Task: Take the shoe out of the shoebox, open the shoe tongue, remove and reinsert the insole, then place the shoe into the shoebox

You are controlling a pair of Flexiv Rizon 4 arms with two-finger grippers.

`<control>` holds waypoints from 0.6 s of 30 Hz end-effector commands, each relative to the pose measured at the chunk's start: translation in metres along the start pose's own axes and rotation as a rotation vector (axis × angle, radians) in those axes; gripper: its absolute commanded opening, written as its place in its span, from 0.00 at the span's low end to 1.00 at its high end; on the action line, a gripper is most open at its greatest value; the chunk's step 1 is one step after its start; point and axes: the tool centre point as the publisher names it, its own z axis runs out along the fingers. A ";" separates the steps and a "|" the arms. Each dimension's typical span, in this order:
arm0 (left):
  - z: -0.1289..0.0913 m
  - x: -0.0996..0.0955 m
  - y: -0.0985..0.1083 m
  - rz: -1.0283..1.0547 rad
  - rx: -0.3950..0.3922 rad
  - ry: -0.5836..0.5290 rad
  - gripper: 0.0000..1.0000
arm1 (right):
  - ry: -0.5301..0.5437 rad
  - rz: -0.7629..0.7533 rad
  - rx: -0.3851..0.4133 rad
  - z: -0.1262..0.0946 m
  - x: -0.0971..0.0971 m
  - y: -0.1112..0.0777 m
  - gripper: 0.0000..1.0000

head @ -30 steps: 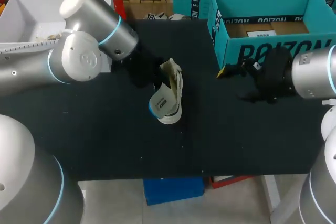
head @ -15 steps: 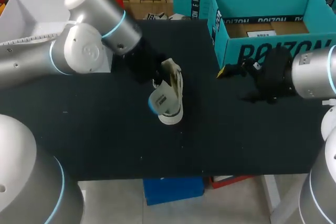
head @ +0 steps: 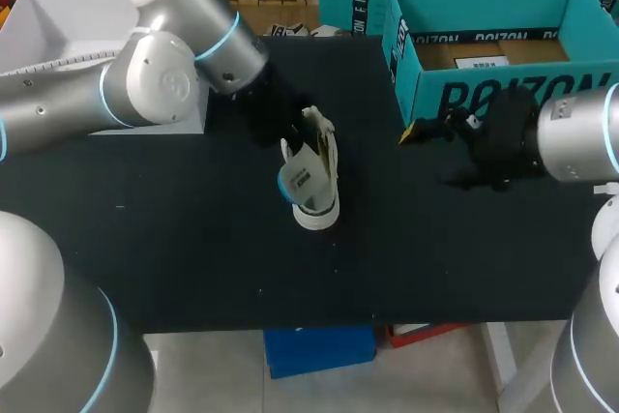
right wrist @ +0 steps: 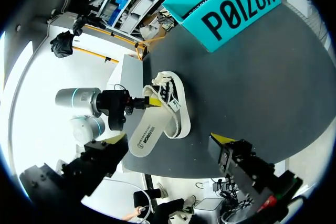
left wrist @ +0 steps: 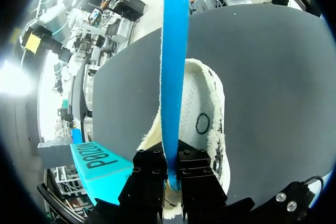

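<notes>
The white shoe stands on its sole near the middle of the dark desk, well apart from the teal shoebox that stands open at the desk's far right corner.

The left arm comes in from the left side, and its tool sits just beside the shoe's opening. The tool's two fingers are pressed together on one end of the insole, one on each face. From this wrist the insole shows edge-on as a thin blue strip rising straight away from the fingers, with the shoe's white lining just beyond it. From the right wrist the insole's pale printed face is visible, slanting out from the shoe. In the overhead view its blue edge stands against the shoe's opening. I cannot tell whether any part of it is still tucked inside the shoe.

The right arm reaches in from the right side and hangs in front of the shoebox's near wall. Its tool has its yellow-tipped fingers spread wide apart, with nothing between them. It is well clear of the shoe and points across the desk towards it.
</notes>
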 end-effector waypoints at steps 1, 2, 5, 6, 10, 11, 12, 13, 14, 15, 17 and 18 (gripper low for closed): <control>0.000 0.003 -0.007 0.003 -0.008 -0.006 0.00 | -0.005 0.001 -0.003 0.001 0.001 -0.001 1.00; 0.000 0.005 -0.009 0.001 -0.013 -0.010 0.00 | -0.005 0.001 -0.003 0.001 0.001 -0.001 1.00; 0.002 0.008 -0.016 0.001 -0.021 -0.032 0.00 | -0.005 0.001 -0.003 0.001 0.001 -0.001 1.00; 0.004 0.009 -0.018 0.002 -0.024 -0.040 0.00 | -0.005 0.001 -0.003 0.001 0.001 -0.001 1.00; 0.006 0.011 -0.022 -0.009 -0.054 -0.101 0.00 | -0.005 0.001 -0.003 0.001 0.001 -0.001 1.00; 0.007 0.011 -0.024 -0.012 -0.054 -0.107 0.00 | -0.005 0.001 -0.003 0.001 0.001 -0.001 1.00; 0.008 0.011 -0.026 -0.016 -0.056 -0.120 0.00 | -0.005 0.001 -0.003 0.001 0.001 -0.001 1.00; 0.009 0.011 -0.027 -0.017 -0.061 -0.126 0.00 | -0.005 0.001 -0.003 0.001 0.001 -0.001 1.00; 0.009 0.012 -0.027 -0.014 -0.068 -0.134 0.00 | -0.005 0.001 -0.003 0.001 0.001 -0.001 1.00; 0.009 0.012 -0.028 -0.020 -0.077 -0.150 0.00 | -0.005 0.001 -0.003 0.001 0.001 -0.001 1.00; 0.009 0.013 -0.029 -0.019 -0.092 -0.168 0.00 | -0.005 0.001 -0.003 0.001 0.001 -0.001 1.00; 0.009 0.013 -0.029 -0.020 -0.093 -0.170 0.00 | -0.005 0.001 -0.003 0.001 0.001 -0.001 1.00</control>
